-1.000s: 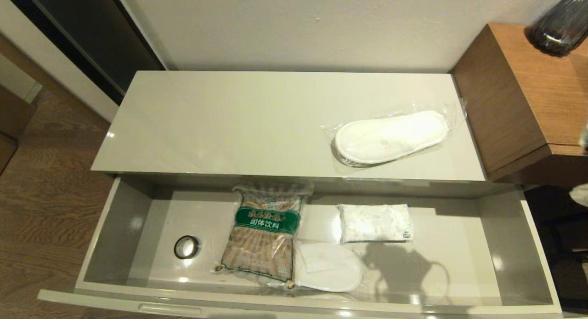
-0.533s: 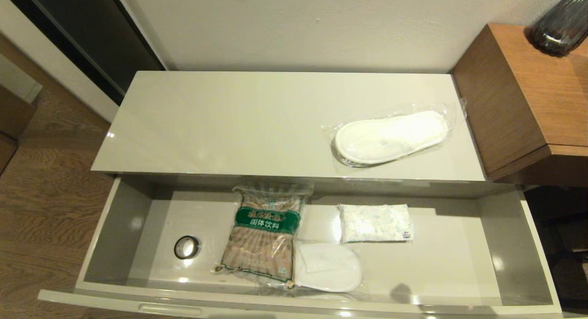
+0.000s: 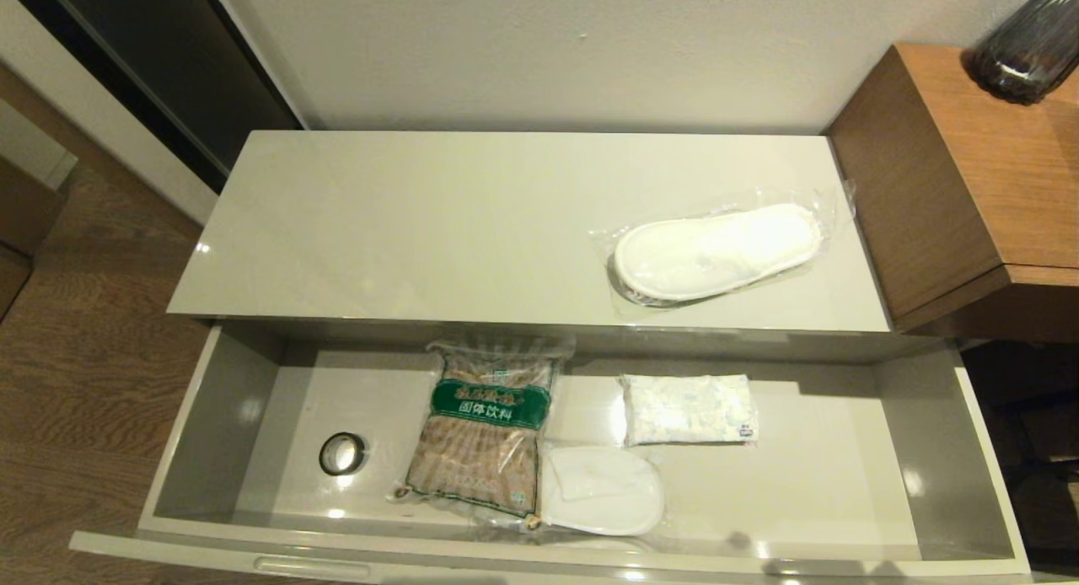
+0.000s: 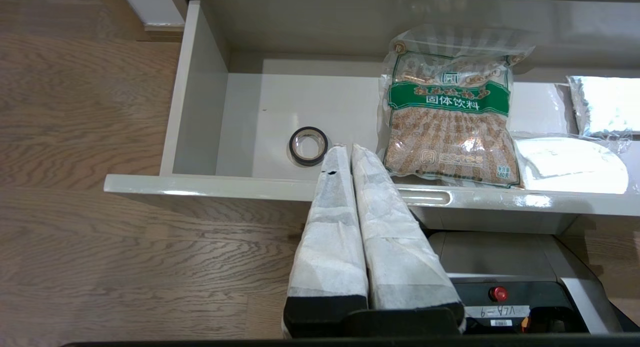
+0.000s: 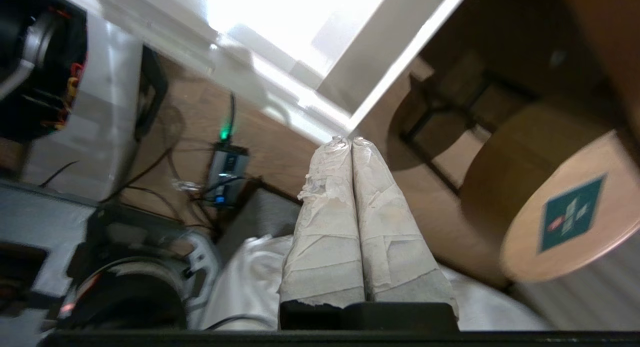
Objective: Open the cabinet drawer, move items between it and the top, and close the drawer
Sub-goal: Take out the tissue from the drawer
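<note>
The cabinet drawer (image 3: 506, 560) stands pulled out below the top (image 3: 421, 222). A pair of white slippers in clear plastic (image 3: 716, 249) lies on the top's right part. Inside the drawer, the white tissue pack (image 3: 689, 409) lies right of centre, and another white slipper (image 3: 603, 490) sits near the front. Neither gripper shows in the head view. My left gripper (image 4: 345, 148) is shut and empty, just above the drawer front (image 4: 225, 186) near its handle (image 4: 430, 198). My right gripper (image 5: 351, 139) is shut and empty, low beside the drawer's corner (image 5: 370, 97), over the floor.
A brown packet with a green band (image 3: 489, 433) and a black tape roll (image 3: 342, 453) lie in the drawer's left half. A taller wooden unit (image 3: 969, 180) with a dark glass vase (image 3: 1033, 45) adjoins the top's right end. A round wooden stool (image 5: 565, 217) stands near my right gripper.
The right arm's shadow has slid off the drawer floor toward the front edge, and the white bit of that arm at the right border has left the head view. The items have not moved.
</note>
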Robot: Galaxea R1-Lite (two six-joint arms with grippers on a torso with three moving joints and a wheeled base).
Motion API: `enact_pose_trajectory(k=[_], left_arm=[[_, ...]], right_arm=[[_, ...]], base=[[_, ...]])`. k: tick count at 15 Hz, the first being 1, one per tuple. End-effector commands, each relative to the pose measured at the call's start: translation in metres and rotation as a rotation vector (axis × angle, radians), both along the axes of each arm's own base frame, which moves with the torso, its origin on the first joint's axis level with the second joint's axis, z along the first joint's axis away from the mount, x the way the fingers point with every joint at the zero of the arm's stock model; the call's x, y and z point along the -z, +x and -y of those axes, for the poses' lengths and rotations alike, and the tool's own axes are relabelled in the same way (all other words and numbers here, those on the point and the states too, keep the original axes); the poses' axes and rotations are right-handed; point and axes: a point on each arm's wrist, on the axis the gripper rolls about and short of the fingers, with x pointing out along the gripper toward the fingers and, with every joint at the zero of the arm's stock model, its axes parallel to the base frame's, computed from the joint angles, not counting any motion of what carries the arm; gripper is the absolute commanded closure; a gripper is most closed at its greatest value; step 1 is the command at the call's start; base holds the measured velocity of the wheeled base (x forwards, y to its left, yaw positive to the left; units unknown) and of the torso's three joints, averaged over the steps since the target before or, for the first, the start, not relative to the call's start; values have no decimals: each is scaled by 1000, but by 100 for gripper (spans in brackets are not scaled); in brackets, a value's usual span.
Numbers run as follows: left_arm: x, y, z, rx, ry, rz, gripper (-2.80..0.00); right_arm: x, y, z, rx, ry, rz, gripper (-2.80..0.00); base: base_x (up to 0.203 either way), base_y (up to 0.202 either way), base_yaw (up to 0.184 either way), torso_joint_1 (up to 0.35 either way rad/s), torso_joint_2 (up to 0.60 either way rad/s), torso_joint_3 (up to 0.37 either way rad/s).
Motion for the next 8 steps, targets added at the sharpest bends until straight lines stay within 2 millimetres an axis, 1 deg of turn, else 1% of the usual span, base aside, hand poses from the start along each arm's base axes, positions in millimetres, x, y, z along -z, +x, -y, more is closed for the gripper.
enact_pose_trajectory(k=[1, 4, 6, 7, 8], left_arm=[[0, 0, 0, 0, -1, -1, 0], [0, 0, 0, 0, 10, 0, 0], [0, 0, 0, 0, -1, -2, 0], [0, 0, 0, -1, 13, -1, 0], [-1, 0, 0, 0, 1, 6, 0]], right_arm=[[3, 36, -11, -54, -49, -109, 0], [21, 92, -30, -170, -118, -194, 0], [45, 146, -40, -224, -176, -264, 0], [55, 169, -42, -268, -187, -255, 0], [69, 194, -44, -310, -194, -274, 0]], base=[[0, 0, 0, 0, 0, 0], [0, 0, 0, 0, 0, 0], [0, 0, 0, 0, 0, 0], [0, 0, 0, 0, 0, 0], [0, 0, 0, 0, 0, 0]])
